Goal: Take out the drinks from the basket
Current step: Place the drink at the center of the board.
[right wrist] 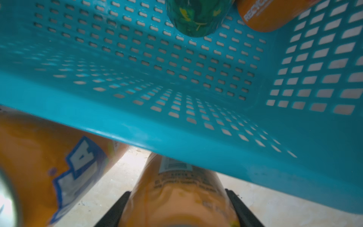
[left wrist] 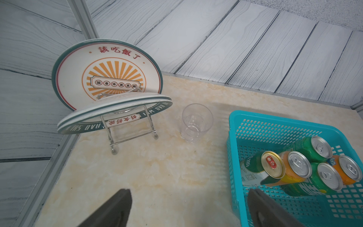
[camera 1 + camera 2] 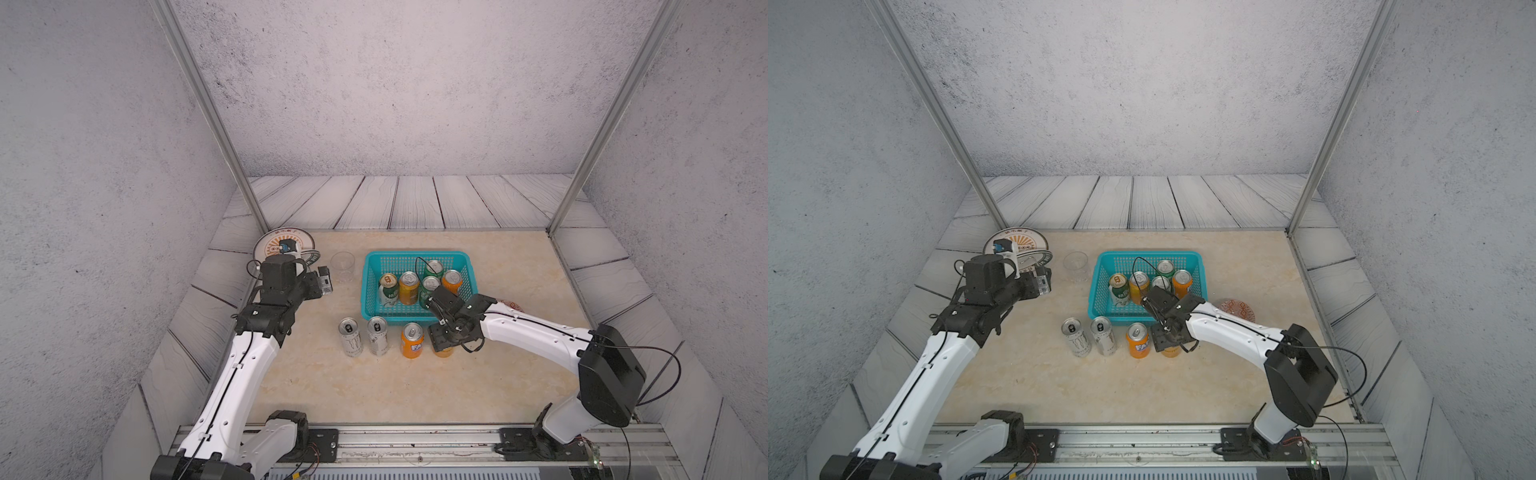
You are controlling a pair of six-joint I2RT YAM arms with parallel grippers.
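In both top views, five drinks (image 3: 409, 286) are seen standing tops-up in the basket (image 3: 415, 254), and four more upright on the worktop (image 3: 374, 395) just before it. In the right wrist view, the right tool (image 1: 179, 212) is clamped around an upright orange can (image 1: 176, 186). In the left wrist view, the left tool (image 2: 188, 210) is spread wide, with nothing held.

Both top views: mounted high over the near edge of the tabletop (image 3: 478, 386), facing steeply down toward the far edge — whole tabletop covered, nearly identical framing. Left wrist view: raised, moderate distance, facing the far left corner; takes in plates (image 2: 110, 70), clear cup (image 2: 196, 123), basket (image 2: 232, 123). Right wrist view: very close, low, over an orange can (image 1: 176, 196) at the basket's near rim — partly blurred. All views share the basket.
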